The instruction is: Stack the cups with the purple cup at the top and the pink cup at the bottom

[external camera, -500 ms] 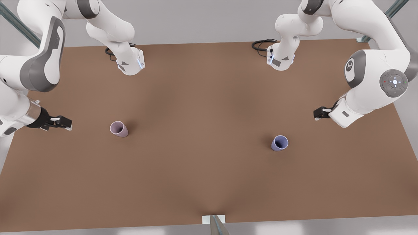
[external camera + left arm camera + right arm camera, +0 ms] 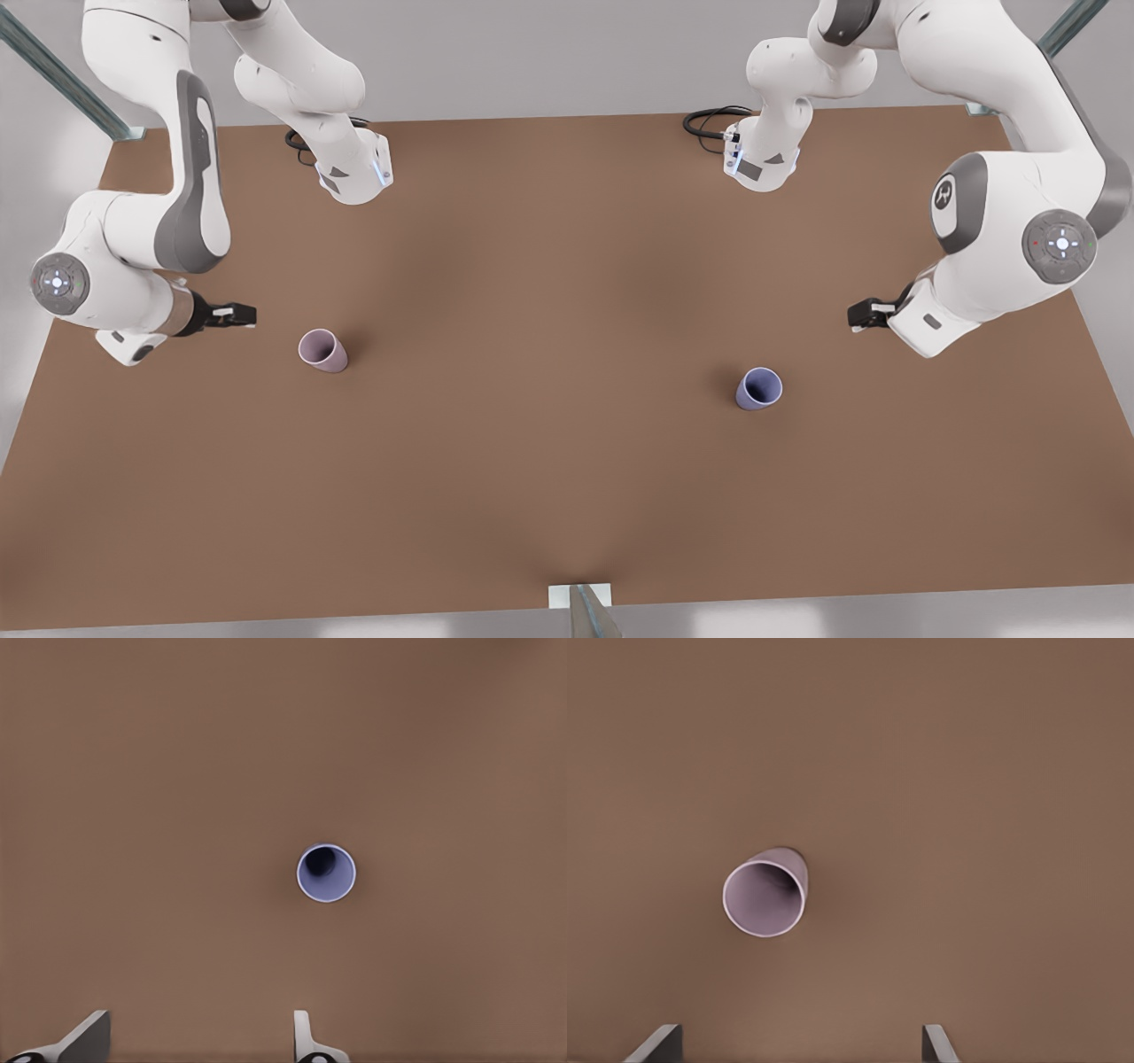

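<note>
Brown table [image 2: 549, 372], two cups standing upright on it, well apart. The pink cup [image 2: 322, 350] sits toward the front view's left, mouth up, nothing inside or on it. The purple cup [image 2: 758, 388] sits toward the front view's right, also mouth up and alone, a little nearer the table's near edge than the pink one. Matching by the wrist views: the left wrist camera looks down on the purple cup [image 2: 326, 873], so the left gripper [image 2: 866, 314] is the one on the front view's right, near that cup but apart from it, toward the table's right edge. Its fingers [image 2: 304, 1036] stand spread with bare table between them, holding nothing. The right wrist camera looks down on the pink cup [image 2: 765, 895], so the right gripper [image 2: 232, 314] is the one at the front view's left, just beside the pink cup and not touching it. Its fingers [image 2: 937, 1043] are parted wide, also empty. In the front view both grippers look small and dark, so their height over the table is hard to judge; they seem to hang above it. Black cables [image 2: 709, 120] coil at the arm bases along the far edge.
</note>
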Controlling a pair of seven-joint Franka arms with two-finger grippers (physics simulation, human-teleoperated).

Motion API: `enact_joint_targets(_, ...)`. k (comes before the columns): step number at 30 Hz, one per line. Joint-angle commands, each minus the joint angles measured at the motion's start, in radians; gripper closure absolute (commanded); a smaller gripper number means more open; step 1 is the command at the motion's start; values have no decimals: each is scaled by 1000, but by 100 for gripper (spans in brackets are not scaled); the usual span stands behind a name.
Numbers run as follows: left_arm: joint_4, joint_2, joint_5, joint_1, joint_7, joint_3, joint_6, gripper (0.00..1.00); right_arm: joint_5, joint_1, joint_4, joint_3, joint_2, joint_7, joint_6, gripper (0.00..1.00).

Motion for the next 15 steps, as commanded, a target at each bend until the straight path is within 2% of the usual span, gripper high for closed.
enact_joint_targets(1,1,1,0,1,-2,1,-5,0,17,-6,-88,-2,-4,-157,246,0)
enact_joint_targets(2,1,1,-2,2,-2,1,-3,0,62,-3,-154,-1,-6,-157,330,0)
enact_joint_targets(5,1,3,-2,2,-1,1,-6,0,74,8,-223,-1,-1,-157,427,0)
enact_joint_targets(7,1,9,-2,2,-1,1,-6,0,91,23,-226,-1,16,-152,447,0)
enact_joint_targets(9,1,12,-2,2,-2,1,-6,0,91,35,-226,-4,76,-155,554,0)
enact_joint_targets(15,1,20,-2,2,-2,1,-6,0,89,48,-253,-5,139,-160,614,0)
